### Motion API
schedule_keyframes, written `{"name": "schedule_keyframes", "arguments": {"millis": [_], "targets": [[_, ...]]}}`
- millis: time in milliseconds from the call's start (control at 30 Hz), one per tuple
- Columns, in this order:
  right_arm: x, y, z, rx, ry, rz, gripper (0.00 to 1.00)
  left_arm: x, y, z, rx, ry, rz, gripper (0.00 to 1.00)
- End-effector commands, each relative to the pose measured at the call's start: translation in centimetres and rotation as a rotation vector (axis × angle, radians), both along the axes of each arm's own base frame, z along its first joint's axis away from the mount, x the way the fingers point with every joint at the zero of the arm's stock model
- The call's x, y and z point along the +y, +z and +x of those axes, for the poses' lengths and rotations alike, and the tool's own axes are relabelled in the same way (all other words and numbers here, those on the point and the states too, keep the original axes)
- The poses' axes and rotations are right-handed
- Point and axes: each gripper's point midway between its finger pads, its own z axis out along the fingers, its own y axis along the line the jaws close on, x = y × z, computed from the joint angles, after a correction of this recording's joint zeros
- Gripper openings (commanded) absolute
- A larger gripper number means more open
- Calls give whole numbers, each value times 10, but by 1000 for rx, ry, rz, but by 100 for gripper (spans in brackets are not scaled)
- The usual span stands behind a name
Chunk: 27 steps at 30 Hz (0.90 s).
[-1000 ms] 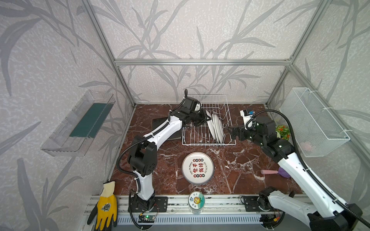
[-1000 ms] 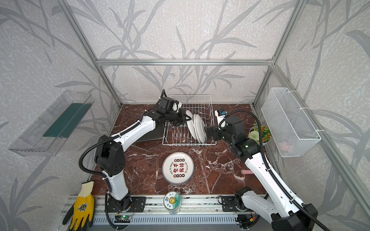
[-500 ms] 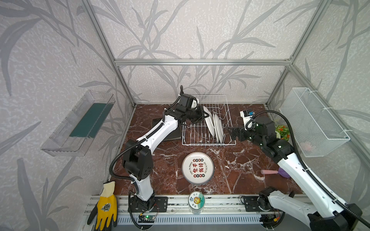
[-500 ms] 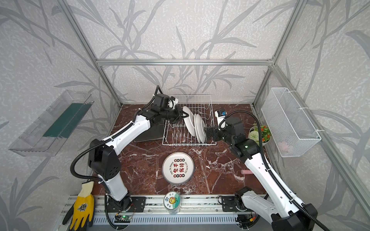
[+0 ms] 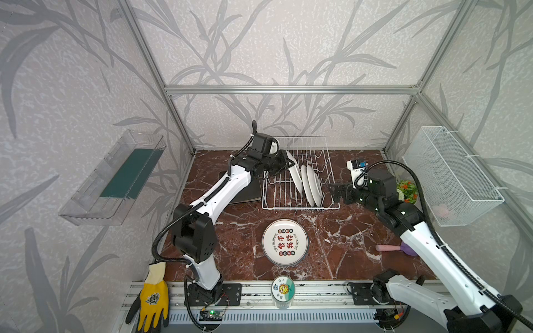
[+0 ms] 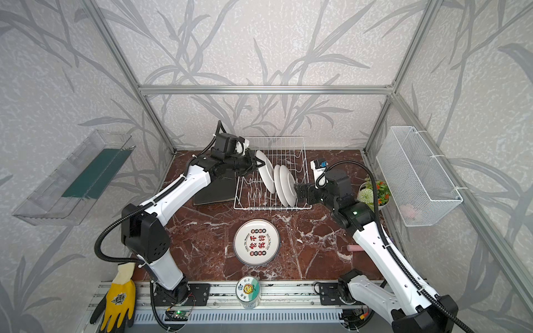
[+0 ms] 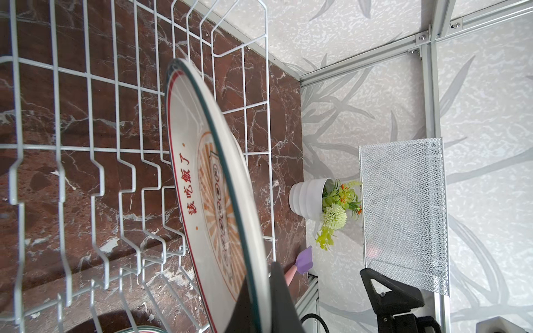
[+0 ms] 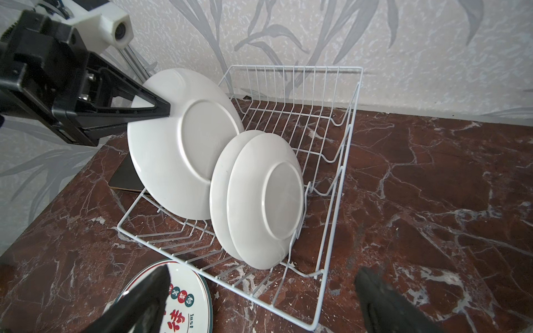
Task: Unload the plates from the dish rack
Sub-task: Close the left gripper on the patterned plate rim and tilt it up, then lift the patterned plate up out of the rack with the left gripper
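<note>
My left gripper is clamped on the upper rim of the large round plate. One finger lies on its white back, and in the left wrist view the other finger lies across the face with the orange sunburst and red characters. The plate hangs tilted from the grip, with its lower edge down inside the dish rack — I cannot tell whether it touches the wires.

On the side of that plate away from the left gripper, two smaller white plates stand on edge in the slots, close together, backs turned to my right gripper. The right gripper is spread wide and holds nothing; it hovers just outside the rack's end wall, pointing at those two plates.

Below the right gripper, and apart from the rack, a round plate with Chinese characters lies flat on the table. Under the left arm — just beside the rack — lies a dark square plate.
</note>
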Motion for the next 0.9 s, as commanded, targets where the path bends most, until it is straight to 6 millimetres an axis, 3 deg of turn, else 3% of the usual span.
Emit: {"name": "schedule_keyframes", "arguments": {"millis": [0,367,600,867], "targets": [[-1,11,-2,-29,-3,36,99,11,53,-3,-142,11,-15,0],[6,18,-4,-27,24,76,99,28,92,-9,-274,23,47,0],[14,25,-6,-15,62,103,99,49,124,-23,-499,-43,240,0],[23,33,-2,44,65,171,99,67,147,-44,-782,-101,407,0]]}}
